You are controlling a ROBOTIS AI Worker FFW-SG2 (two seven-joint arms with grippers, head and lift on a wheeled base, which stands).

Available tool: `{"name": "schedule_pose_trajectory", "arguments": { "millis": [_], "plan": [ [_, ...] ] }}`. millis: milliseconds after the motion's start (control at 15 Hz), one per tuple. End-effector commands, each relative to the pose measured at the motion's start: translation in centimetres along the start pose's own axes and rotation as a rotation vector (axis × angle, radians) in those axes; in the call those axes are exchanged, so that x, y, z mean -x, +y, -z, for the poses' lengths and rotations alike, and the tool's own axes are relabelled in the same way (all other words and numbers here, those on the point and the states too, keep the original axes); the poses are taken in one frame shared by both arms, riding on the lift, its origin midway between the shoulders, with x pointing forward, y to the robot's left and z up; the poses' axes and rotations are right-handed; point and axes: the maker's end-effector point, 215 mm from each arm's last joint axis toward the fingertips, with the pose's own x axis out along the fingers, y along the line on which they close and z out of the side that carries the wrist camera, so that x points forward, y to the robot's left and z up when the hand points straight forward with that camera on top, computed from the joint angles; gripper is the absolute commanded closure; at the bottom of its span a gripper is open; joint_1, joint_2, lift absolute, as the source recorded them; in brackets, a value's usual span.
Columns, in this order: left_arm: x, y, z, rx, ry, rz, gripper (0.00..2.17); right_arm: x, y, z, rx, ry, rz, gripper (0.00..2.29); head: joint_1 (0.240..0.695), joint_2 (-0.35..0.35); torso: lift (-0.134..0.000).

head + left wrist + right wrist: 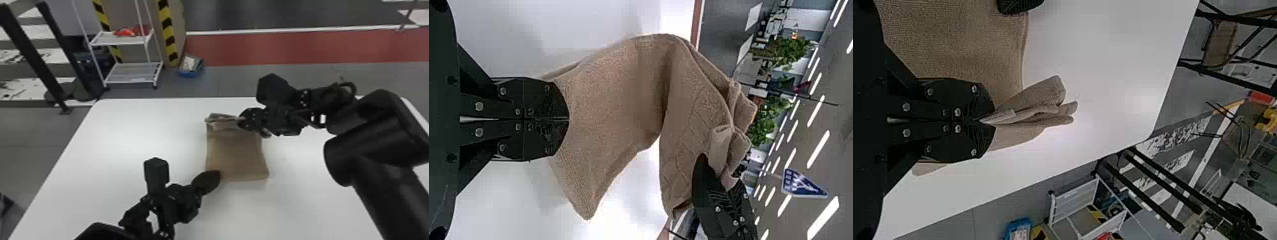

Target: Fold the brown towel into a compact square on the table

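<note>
- Brown towel is partly raised off white surface.
- Towel's far end is clamped by right jaws.
- Left jaws are closed at towel's near-left corner, pinch unclear.
- Apparently mid-fold; far end should next be laid nearward.

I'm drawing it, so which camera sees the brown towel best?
The left wrist view: the brown towel is big there, with its criss-cross pattern and bunched end. The head view shows it smaller, from above; the right wrist view shows part, with folds poking past the right gripper.
</note>
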Motion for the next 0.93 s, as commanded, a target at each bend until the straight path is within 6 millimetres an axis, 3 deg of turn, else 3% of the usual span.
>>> {"name": "schedule_pose_trajectory", "arguments": {
  "millis": [0,467,867],
  "plan": [
    [0.0,0.3,0.4,0.003,0.008,-0.006,2.06,0.1,0.5,0.4,0.007,0.013,-0.014,1.51,0.695,0.100,-0.123],
    [-0.4,-0.6,0.6,-0.005,0.011,-0.001,2.06,-2.2,7.5,1.9,0.004,0.023,-0.138,1.51,0.695,0.108,-0.123],
    [-0.3,-0.4,0.5,-0.005,0.008,-0.006,2.06,-2.8,9.0,3.5,0.001,0.070,-0.170,1.51,0.695,0.113,-0.123]
  ]
}}
